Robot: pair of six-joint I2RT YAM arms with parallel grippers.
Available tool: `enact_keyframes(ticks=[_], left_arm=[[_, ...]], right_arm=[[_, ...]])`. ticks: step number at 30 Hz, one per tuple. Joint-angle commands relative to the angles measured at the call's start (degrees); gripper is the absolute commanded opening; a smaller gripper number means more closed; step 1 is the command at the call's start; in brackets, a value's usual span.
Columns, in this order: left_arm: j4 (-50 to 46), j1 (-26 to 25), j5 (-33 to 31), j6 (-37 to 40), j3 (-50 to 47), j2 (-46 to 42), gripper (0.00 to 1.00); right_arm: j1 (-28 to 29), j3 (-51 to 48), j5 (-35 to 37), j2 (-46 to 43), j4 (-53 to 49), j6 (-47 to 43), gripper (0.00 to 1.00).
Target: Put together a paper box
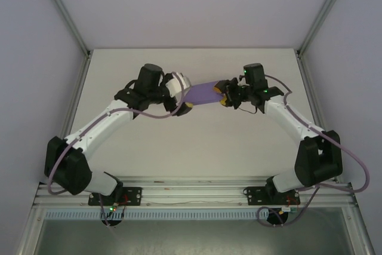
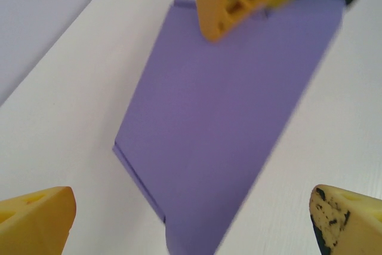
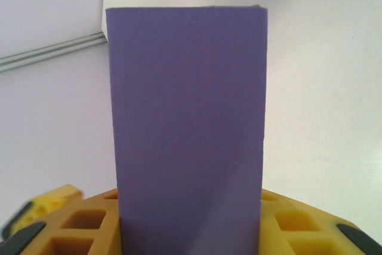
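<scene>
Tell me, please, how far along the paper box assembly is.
Done: the paper box already looks folded into a flat, shallow rectangle. In hand: the right jaws are closed on one end, holding it above the table, while the left jaws stand wide open at the other end. Left: I cannot tell whether the end flaps are tucked; it is not yet set down.

Bright even light, soft shadows, left wrist view blurred (paper box (image 2: pixel 227 117) edges smeared)
</scene>
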Motion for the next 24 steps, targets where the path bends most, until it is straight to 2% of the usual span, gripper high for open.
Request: enact_keyframes(ticks=[1, 3, 8, 13, 18, 22, 24], left_arm=[[-3.15, -3.78, -10.08, 12.53, -2.16, -3.77, 1.0], [-3.39, -5.67, -13.6, 15.38, -2.37, -4.07, 1.0], [-0.04, -6.41, -14.18, 15.92, -2.58, -2.48, 1.0], [0.52, -6.72, -16.91, 15.77, -1.33, 0.79, 1.0], [2.35, -6.8, -15.13, 15.58, -1.1, 2.67, 0.99], [3.54, -6.81, -15.81, 15.44, -0.02, 3.88, 0.93], [4.74, -6.81, -16.08, 14.9, 0.59, 4.27, 0.81]], right_arm=[[-0.51, 3.05, -3.42, -1.77, -7.69, 4.79, 0.38], [-0.5, 3.28, -5.62, -1.64, -7.92, 8.43, 0.39], [-0.5, 1.42, -10.18, -1.7, -1.36, 16.94, 0.37], [-0.49, 1.69, -11.53, -2.53, -0.39, 20.03, 0.38], [-0.5, 0.26, -12.31, -3.43, 0.8, 22.59, 0.36], [-0.52, -1.74, -13.85, -4.24, 5.12, 26.29, 0.34], [-0.49, -1.91, -14.04, -4.43, 4.63, 25.71, 0.34]])
